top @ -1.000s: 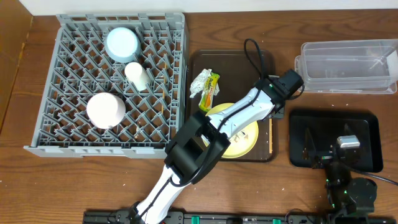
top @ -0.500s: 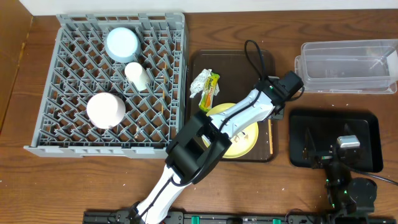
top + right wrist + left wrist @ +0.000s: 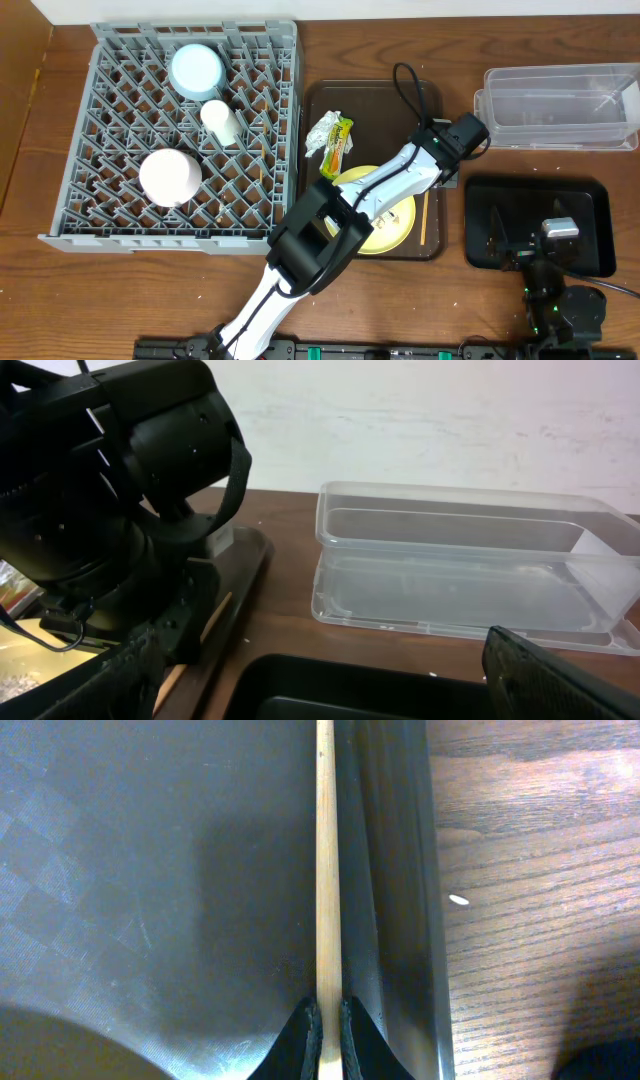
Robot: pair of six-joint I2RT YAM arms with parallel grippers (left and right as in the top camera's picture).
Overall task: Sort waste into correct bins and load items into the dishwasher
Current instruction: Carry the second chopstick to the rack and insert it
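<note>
My left gripper (image 3: 328, 1032) is shut on a wooden chopstick (image 3: 327, 870) that lies along the right rim of the dark brown serving tray (image 3: 375, 100). The overhead view shows this gripper (image 3: 434, 182) and the chopstick (image 3: 423, 215). The yellow plate (image 3: 388, 218) and the crumpled wrapper with its yellow-green packet (image 3: 331, 137) lie on that tray. The light blue bowl (image 3: 195, 70), white cup (image 3: 220, 120) and white bowl (image 3: 170, 177) sit in the grey dish rack (image 3: 110, 215). My right gripper (image 3: 330, 695) is open and empty over the black tray (image 3: 590, 200).
The clear tub (image 3: 555, 105) stands at the back right, also in the right wrist view (image 3: 470, 570). A rice grain (image 3: 459, 900) lies on the wooden table right of the serving tray. My left arm (image 3: 330, 225) stretches across the plate.
The chopstick along the serving tray's right edge below my left gripper has shifted slightly left. Both arms have hardly moved.
</note>
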